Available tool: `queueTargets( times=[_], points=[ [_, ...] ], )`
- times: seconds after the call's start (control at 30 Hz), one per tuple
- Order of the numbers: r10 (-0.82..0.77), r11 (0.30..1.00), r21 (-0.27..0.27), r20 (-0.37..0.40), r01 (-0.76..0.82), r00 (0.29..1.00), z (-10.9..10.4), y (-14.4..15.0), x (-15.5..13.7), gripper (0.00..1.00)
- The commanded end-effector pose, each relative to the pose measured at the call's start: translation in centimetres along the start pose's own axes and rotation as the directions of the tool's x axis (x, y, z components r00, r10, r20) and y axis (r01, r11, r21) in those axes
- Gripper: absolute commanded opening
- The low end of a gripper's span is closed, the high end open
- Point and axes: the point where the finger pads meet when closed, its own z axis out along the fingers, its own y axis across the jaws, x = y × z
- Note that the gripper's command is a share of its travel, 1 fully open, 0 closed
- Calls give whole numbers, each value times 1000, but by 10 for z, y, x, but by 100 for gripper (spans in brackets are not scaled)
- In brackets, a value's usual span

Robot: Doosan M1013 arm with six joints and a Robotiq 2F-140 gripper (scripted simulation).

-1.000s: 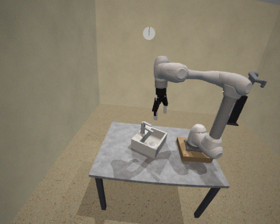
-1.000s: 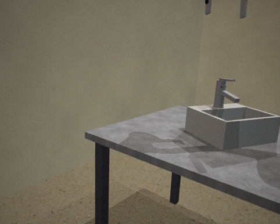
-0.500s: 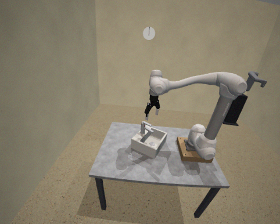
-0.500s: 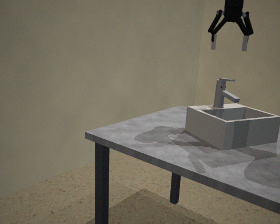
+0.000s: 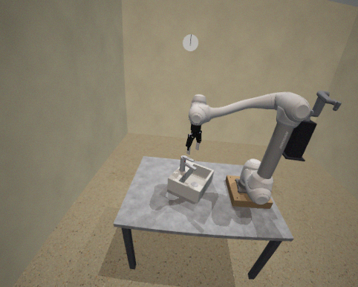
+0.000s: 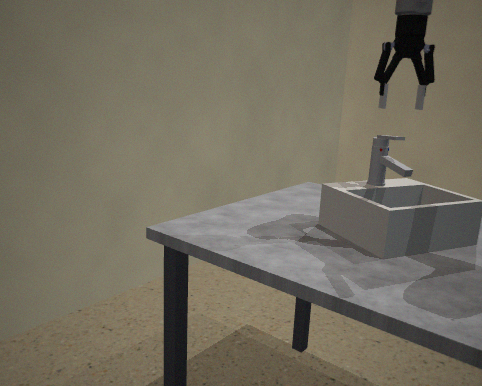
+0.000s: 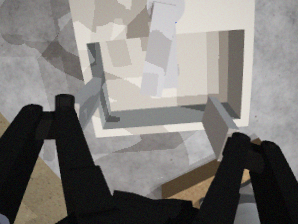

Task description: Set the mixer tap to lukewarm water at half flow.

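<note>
Beige room, grey table point(image 5: 163, 219) – a white sink point(image 5: 181, 187) is set near the tabletop's middle, the arm's wooden base plate point(image 5: 231, 191) toward its right edge.

The mixer tap point(image 6: 379, 165) is mounted at the sink's back rim, its lever point(image 6: 391, 137) lying low over the spout point(image 6: 399, 167). The gripper point(image 6: 401, 102) is held directly above the lever, well apart from it – its fingers are spread partway with nothing grasped, and nothing is seen between gripper and tap.

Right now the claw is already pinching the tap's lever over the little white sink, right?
Not quite. The exterior view shows the gripper hanging above the tap's lever with a clear gap, fingers apart and touching nothing. The tap does stand over the white sink.
</note>
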Motion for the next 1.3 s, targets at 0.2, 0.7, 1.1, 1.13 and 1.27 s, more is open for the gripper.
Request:
queueTargets(
  times=[0.2, 0.7, 1.1, 1.13, 1.27],
  points=[
    [0, 1000, 0, 0, 0, 1000, 0, 0, 0, 0],
    [0, 1000, 0, 0, 0, 1000, 0, 0, 0, 0],
    [0, 1000, 0, 0, 0, 1000, 0, 0, 0, 0],
    [0, 1000, 0, 0, 0, 1000, 0, 0, 0, 0],
    [0, 1000, 0, 0, 0, 1000, 0, 0, 0, 39]
  ],
)
